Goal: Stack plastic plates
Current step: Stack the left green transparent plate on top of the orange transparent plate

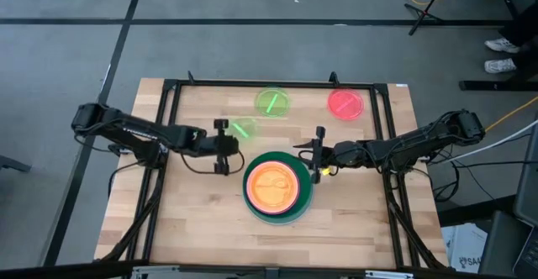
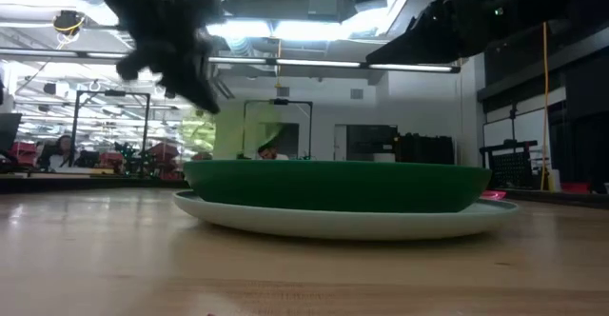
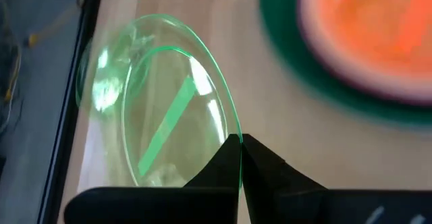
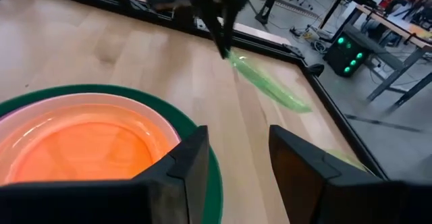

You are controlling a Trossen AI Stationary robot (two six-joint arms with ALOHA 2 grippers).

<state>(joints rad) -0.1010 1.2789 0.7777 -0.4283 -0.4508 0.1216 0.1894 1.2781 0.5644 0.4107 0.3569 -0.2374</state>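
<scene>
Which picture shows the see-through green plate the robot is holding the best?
The left wrist view: the held lime-green plate is large in its left half, its rim pinched in the left gripper. The high view shows it small and tilted. The right wrist view shows it edge-on, off the table. The low view shows only a pale green blur.

Stack at the desk's middle: a pale plate at the bottom, dark green plate (image 1: 299,205) on it, pink one, orange plate (image 1: 271,184) on top. One translucent lime plate (image 3: 165,109) hangs tilted, its rim pinched in the left claw (image 1: 221,147); a second lime plate (image 1: 271,102) and the red-pink plate (image 1: 345,104) lie flat near the far edge.
</scene>
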